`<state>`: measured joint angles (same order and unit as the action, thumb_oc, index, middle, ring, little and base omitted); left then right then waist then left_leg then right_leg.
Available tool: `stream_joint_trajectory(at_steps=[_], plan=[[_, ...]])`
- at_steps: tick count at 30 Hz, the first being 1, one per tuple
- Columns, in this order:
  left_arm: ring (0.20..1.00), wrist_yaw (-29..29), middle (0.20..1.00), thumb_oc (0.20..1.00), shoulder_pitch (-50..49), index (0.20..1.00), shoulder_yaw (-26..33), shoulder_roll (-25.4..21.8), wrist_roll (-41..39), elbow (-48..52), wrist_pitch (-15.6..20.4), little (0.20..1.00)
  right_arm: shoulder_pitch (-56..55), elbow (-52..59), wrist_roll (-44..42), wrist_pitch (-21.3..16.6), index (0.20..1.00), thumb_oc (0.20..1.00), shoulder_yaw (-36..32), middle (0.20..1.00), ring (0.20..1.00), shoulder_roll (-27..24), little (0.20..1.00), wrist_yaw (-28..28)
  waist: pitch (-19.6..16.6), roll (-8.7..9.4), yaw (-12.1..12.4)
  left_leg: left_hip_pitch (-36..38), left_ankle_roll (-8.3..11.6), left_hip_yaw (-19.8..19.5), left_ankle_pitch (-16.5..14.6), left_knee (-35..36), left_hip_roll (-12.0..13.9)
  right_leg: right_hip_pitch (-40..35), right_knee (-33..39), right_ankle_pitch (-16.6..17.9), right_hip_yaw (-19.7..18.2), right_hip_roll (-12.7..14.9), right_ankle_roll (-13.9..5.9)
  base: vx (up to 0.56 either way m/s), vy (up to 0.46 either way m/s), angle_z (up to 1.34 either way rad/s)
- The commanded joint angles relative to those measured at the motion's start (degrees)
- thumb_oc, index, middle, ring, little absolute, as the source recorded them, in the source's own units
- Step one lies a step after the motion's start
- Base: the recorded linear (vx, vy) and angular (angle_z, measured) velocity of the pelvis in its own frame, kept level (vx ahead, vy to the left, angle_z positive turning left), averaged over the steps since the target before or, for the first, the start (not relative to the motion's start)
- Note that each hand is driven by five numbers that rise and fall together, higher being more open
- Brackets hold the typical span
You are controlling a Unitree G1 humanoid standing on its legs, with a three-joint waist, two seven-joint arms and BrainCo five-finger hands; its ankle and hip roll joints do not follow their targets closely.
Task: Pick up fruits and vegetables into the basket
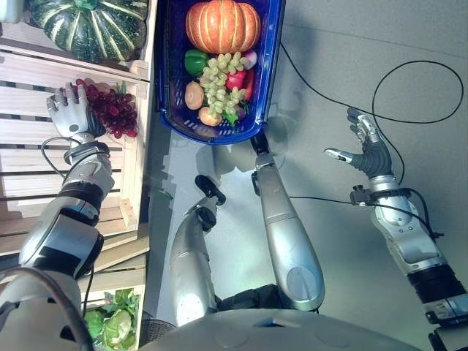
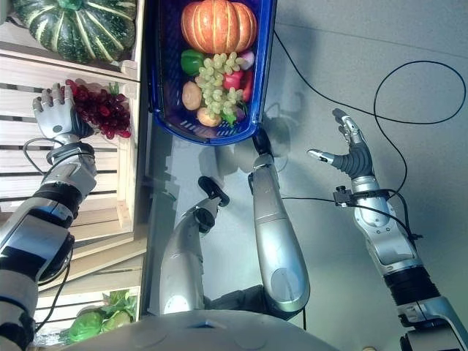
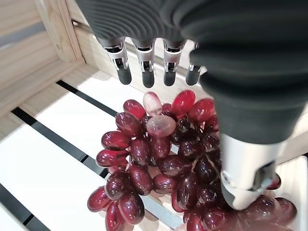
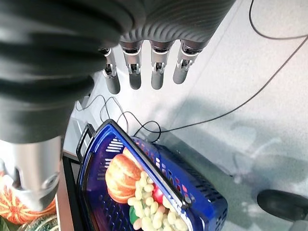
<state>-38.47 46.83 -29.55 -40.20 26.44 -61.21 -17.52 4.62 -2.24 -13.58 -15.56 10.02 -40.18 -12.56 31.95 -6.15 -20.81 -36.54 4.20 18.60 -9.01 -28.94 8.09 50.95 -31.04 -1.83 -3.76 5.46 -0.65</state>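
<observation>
Left wrist view: your left hand point(image 3: 250, 159) hovers over the red grapes point(image 3: 159, 168) on the slatted wooden shelf point(image 3: 43, 159), fingers point(image 3: 147, 72) straight, holding nothing. They're soft and likely to shed, so cup the cluster rather than pinching. Right hand point(image 1: 369, 150) idles open, right of the blue basket point(image 1: 167, 66).

Striped green squash point(image 1: 89, 28) and blue basket point(image 1: 271, 69), both cut off at top edge.

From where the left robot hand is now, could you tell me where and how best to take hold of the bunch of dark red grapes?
Probably from above: the bunch of dark red grapes lies flat on the pale wooden slatted crate. The open left robot hand hovers over it, so curl fingers and thumb around the heaped middle, not single loose grapes at its edge.
</observation>
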Motion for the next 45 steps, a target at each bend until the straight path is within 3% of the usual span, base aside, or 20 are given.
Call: stream_joint_trajectory(at_steps=[1,17,28,41,42,43,45], plan=[[1.0,-1.4,1.0,1.0,-0.9,1.0,-0.3,-4.5,-1.7,-4.4,-2.9,1.0,-0.2,-0.3,-2.3,-3.5,1.0,1.0,1.3,1.0,1.0,1.3,1.0,0.2,-2.2,3.45,-0.8,-6.4,-1.28,0.2,-3.4,-6.1,1.1,2.2,-1.6,-4.0,-0.6,0.8,-4.56,0.0,0.0,0.0],[1.0,1.2,1.0,1.0,4.4,1.0,-4.3,-5.5,0.7,-9.0,-9.6,1.0,2.8,-3.7,-4.6,-4.8,1.0,1.0,3.3,1.0,1.0,0.9,1.0,-0.1,-2.2,4.42,-0.6,-11.7,-1.74,-1.0,-4.7,-9.1,1.7,6.8,-3.1,-3.6,-0.6,0.3,-4.22,0.0,0.0,0.01],[1.0,5.8,1.0,1.0,4.9,1.0,-7.7,-4.8,-1.2,-12.8,-14.3,1.0,4.3,-7.2,-7.3,-7.7,1.0,1.0,4.7,1.0,1.0,1.1,1.0,0.9,-2.2,5.12,-0.4,-16.0,-2.26,-2.1,-5.5,-11.2,1.8,10.5,-4.4,-3.2,-0.6,-0.3,-3.89,0.0,0.0,0.0],[1.0,12.1,1.0,1.0,4.4,1.0,-9.5,-4.5,6.6,-13.1,-18.5,1.0,4.3,-8.2,-8.5,-9.7,1.0,1.0,4.8,1.0,1.0,1.0,1.0,1.8,-2.2,5.46,0.1,-17.4,-2.46,-2.7,-5.5,-11.4,1.5,11.5,-4.1,-2.7,-0.2,-0.2,-3.97,0.0,0.0,0.0],[0.517,13.0,0.517,0.517,4.2,0.517,-9.8,-4.5,7.9,-13.4,-18.3,0.517,4.3,-8.3,-8.5,-9.8,1.0,1.0,4.9,1.0,1.0,1.0,1.0,1.7,-2.2,5.45,0.1,-17.4,-2.45,-2.8,-5.5,-11.3,1.5,11.5,-4.0,-2.6,-0.1,-0.2,-3.99,0.0,0.0,0.0],[0.2,13.7,0.2,0.2,3.7,0.2,-9.8,-4.4,8.8,-13.3,-18.0,0.2,4.2,-8.1,-8.5,-9.8,1.0,1.0,4.8,1.0,1.0,0.9,1.0,1.6,-2.2,5.4,0.2,-17.5,-2.43,-2.8,-5.4,-11.3,1.4,11.5,-4.1,-2.6,-0.1,-0.1,-4.01,0.0,0.0,0.0],[0.2,15.7,0.2,0.2,3.0,0.2,-9.8,-4.3,10.6,-13.3,-17.6,0.2,3.9,-8.0,-8.5,-10.0,1.0,1.0,4.6,1.0,1.0,0.8,1.0,2.0,-2.2,5.37,0.2,-17.4,-2.4,-2.9,-5.4,-11.3,1.5,11.5,-4.1,-2.5,-0.1,0.0,-4.08,0.0,0.0,0.0]])
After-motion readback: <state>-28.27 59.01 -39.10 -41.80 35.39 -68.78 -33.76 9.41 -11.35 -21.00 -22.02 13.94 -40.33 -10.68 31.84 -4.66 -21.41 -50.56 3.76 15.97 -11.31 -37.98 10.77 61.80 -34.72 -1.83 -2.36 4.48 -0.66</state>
